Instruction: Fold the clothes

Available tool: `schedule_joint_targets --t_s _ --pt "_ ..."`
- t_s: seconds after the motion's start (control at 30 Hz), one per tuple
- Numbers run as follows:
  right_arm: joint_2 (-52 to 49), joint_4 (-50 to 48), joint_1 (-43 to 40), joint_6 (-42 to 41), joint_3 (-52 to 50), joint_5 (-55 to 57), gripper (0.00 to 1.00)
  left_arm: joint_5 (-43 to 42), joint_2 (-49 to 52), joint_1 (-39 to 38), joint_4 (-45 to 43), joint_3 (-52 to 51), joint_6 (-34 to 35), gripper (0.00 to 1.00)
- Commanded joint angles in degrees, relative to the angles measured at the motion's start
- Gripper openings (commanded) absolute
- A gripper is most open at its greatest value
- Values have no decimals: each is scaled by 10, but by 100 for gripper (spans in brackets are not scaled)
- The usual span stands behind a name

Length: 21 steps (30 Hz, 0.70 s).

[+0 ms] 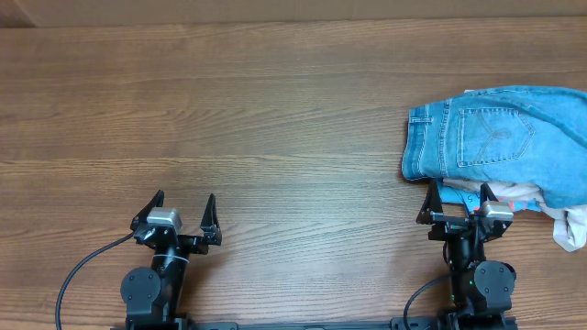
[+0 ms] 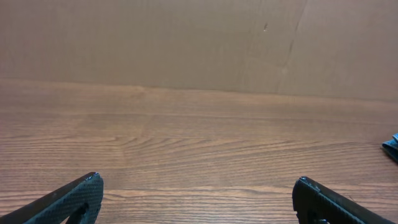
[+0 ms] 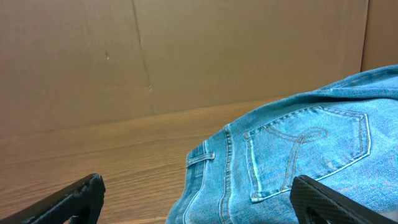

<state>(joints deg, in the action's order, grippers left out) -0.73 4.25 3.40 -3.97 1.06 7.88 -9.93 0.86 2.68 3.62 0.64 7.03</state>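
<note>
Heaped at the table's (image 1: 229, 110) right edge: jeans (image 1: 495, 137), pocket side up.
Shows left gripper (image 1: 184, 197) spread wide over bare wood, holding nothing; right gripper (image 1: 457, 189) equally wide (also empty), tips just beside the pile's near edge, where other clothes (image 1: 569, 227) poke from under the denim.

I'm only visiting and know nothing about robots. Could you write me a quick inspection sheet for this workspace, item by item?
Surface: brown wood-grain table.
Job's things: light blue jeans heaped at the right edge, back pocket up.
Clutter: bright blue garment and cream garment poking out from under the jeans.
Grippers: left gripper open, empty; right gripper open, empty, at the pile's near edge.
Cables: black cable by the left arm, another by the right.
Surroundings: plain brown wall behind the table.
</note>
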Motion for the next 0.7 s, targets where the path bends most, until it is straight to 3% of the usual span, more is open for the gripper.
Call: schedule_joint_targets --t_s 0.0,0.57,0.63,0.67 --pt "5 -3 -2 4 -6 0 100 10 -2 3 0 -4 -10 100" --pt "5 -3 -2 3 -6 -5 100 10 0 3 0 -4 -10 100" --pt "5 -7 -1 -43 -6 -66 100 10 0 3 0 -4 -10 100" --pt "5 -1 -1 -101 -6 -155 100 10 0 3 0 -4 -10 100"
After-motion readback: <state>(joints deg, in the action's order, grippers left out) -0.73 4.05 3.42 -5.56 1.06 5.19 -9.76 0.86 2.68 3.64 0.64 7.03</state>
